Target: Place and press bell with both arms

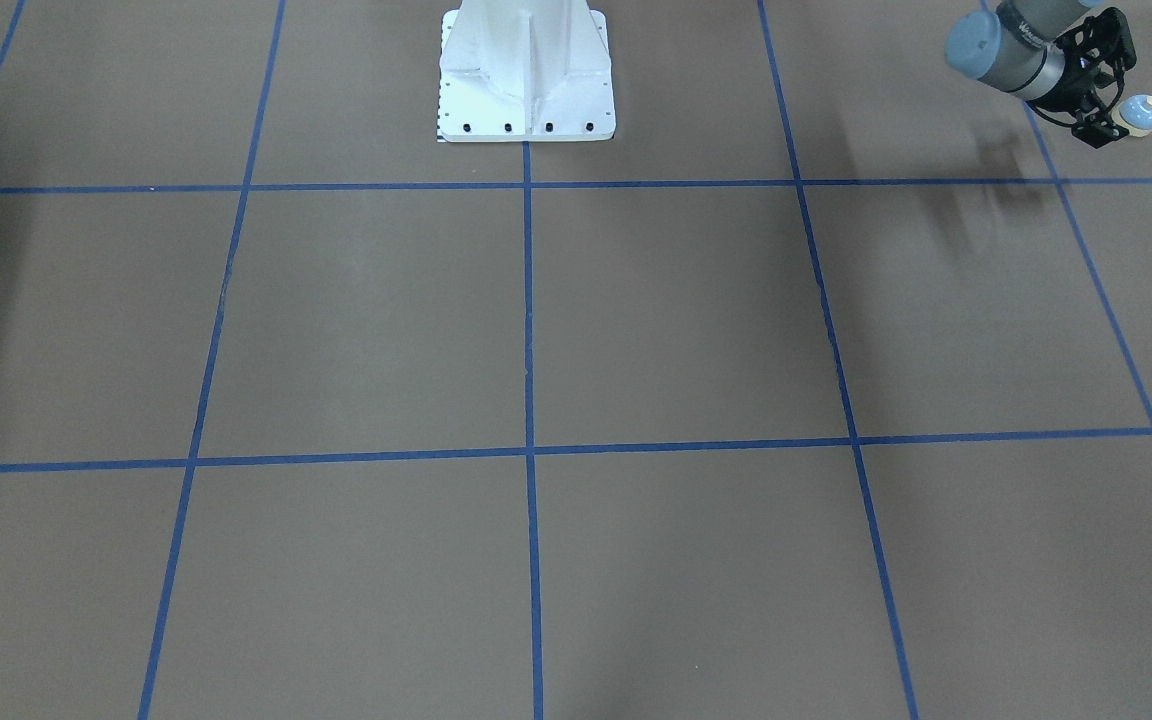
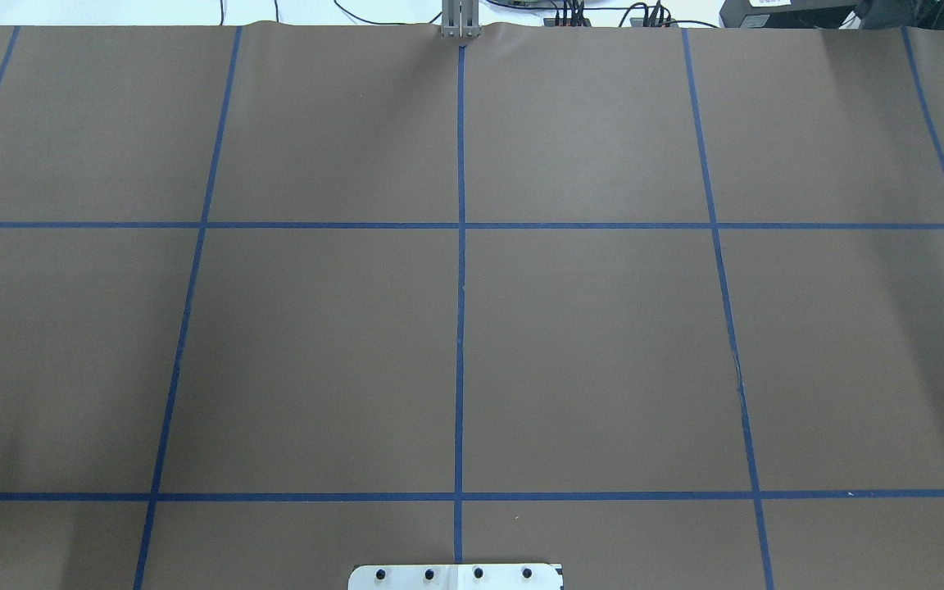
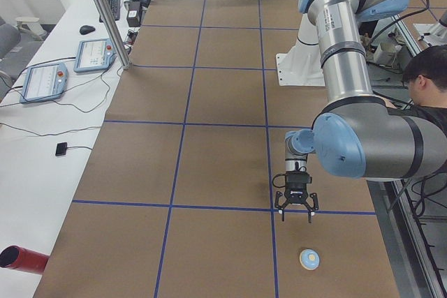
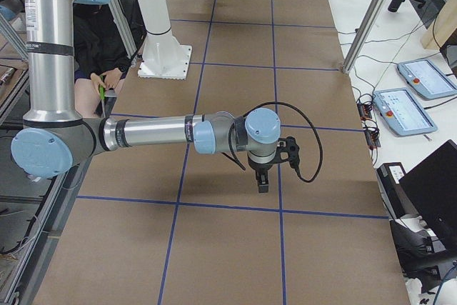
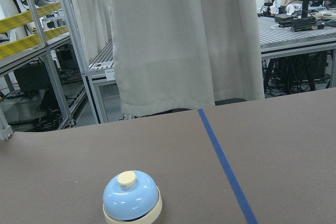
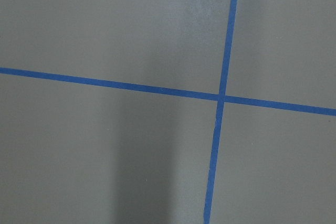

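Can see the bell point(image 3: 309, 259) standing the right way up on the brown table point(image 3: 209, 165), close to the end on the robot's left side. Light blue on top, with a cream button and a cream ring at the bottom. Sits inside a square made by the blue tape lines point(image 3: 174, 206), not on a line.

Can see the left gripper point(image 3: 296, 218) hanging over the table and pointing mostly sideways, right by one of the blue lines. Fingers spread wide apart. Holds nothing. Does not touch the bell. Finds the bell a little past this gripper, nearer the table's end, with bare table between the two. From the left wrist camera, shows the bell low in the picture, to the left of a blue line.

Can see the right gripper point(image 4: 263, 185) only from the side, pointing down over the other end of the table, well apart from the bell. Cannot tell how far open. Nothing in it.

Can spot small letters on the grey left arm point(image 1: 1011, 55), too blurry to read. Same for the screen pads point(image 3: 43, 80) on the white side table: too small to read.
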You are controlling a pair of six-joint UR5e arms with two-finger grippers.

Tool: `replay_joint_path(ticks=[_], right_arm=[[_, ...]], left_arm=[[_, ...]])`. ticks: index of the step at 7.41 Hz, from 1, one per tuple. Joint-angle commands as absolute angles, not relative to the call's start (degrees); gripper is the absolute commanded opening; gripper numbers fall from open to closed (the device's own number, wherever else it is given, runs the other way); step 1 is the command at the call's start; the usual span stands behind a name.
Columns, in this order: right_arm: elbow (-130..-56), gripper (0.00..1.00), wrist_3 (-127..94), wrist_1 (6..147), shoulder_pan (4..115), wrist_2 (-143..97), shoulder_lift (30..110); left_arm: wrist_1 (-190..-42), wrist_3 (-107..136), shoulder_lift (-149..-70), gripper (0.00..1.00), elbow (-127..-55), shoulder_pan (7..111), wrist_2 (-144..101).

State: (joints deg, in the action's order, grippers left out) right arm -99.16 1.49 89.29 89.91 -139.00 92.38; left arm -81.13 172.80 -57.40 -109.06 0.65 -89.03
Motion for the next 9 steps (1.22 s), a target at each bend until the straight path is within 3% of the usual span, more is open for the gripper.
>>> replay_joint_path(ticks=[1,9], right_arm=[[-99.5,1.00,1.5,89.3,89.9,-140.1,92.5],[-101.7,1.00,1.5,89.4,89.9,-140.6,92.8]], left_arm=[[-86.8,175.4,-57.4,1.00,-103.3,-0.9,-89.4],[-93.0,184.0,-57.5,1.00,-97.0,-9.7,-94.4]])
